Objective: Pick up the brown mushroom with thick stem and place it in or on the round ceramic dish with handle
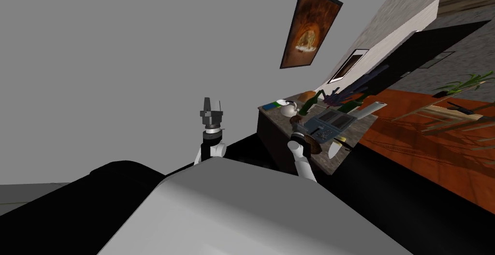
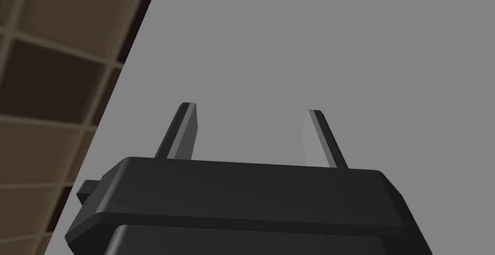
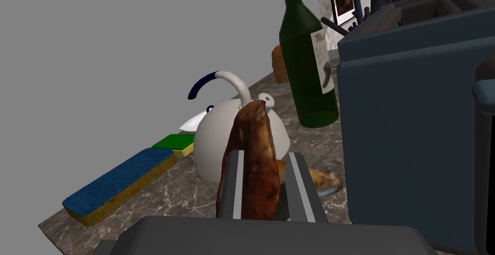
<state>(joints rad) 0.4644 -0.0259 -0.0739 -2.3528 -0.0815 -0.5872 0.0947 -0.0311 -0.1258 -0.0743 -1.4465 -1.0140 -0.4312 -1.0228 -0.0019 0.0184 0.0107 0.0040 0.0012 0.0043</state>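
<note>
green bottle (image 3: 296,58), pale label (image 3: 323,61) with lettering beginning "M", the rest unreadable

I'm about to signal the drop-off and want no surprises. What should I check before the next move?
1. Grip: right hand shut on mushroom: ok.
2. Target: white dish with handle, directly behind the mushroom: ok.
3. Opening in the dish to take it: cannot tell.
4. Side room: green bottle and toaster stand close by: not ok, go slowly.
5. Idle left hand open, raised apart: ok.
</note>
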